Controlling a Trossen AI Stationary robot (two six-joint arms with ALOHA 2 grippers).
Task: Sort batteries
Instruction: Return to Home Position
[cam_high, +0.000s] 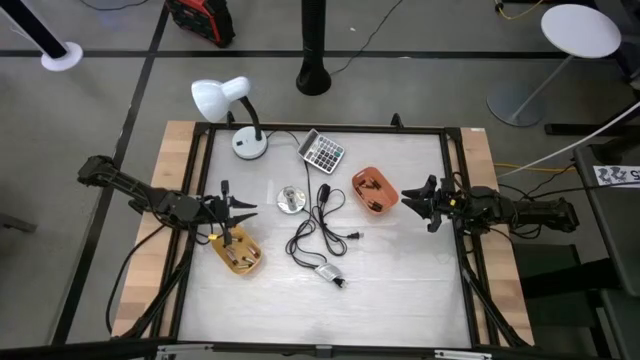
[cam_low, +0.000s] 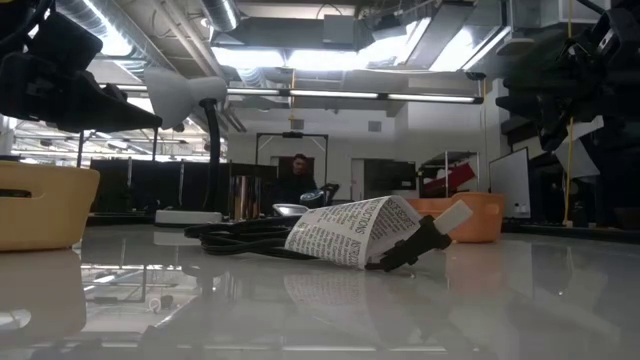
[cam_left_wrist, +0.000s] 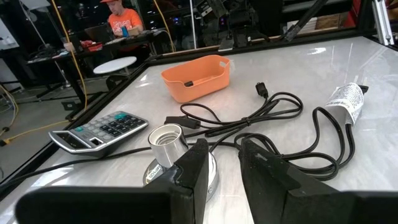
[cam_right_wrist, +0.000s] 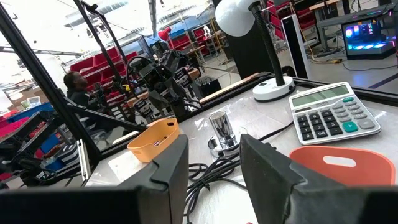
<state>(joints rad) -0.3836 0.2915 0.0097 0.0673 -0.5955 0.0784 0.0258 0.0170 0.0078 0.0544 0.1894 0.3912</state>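
The batteries show only as tiny dark specks inside the orange tray (cam_high: 373, 190) and the yellow tray (cam_high: 238, 253). My left gripper (cam_high: 240, 209) is open and hovers at the far edge of the yellow tray, pointing toward the table's right. In its wrist view a silvery lamp socket (cam_left_wrist: 166, 140) shows beyond the left finger. My right gripper (cam_high: 412, 198) is open and empty, just right of the orange tray (cam_right_wrist: 348, 165), pointing left. Each tray rests flat on its bottom on the table.
A calculator (cam_high: 322, 151) lies at the far middle and a white desk lamp (cam_high: 225, 100) stands at the far left. The socket (cam_high: 291, 198), black cables (cam_high: 320, 230) and a labelled adapter (cam_high: 327, 272) fill the middle. A person sits beyond the table (cam_left_wrist: 121, 22).
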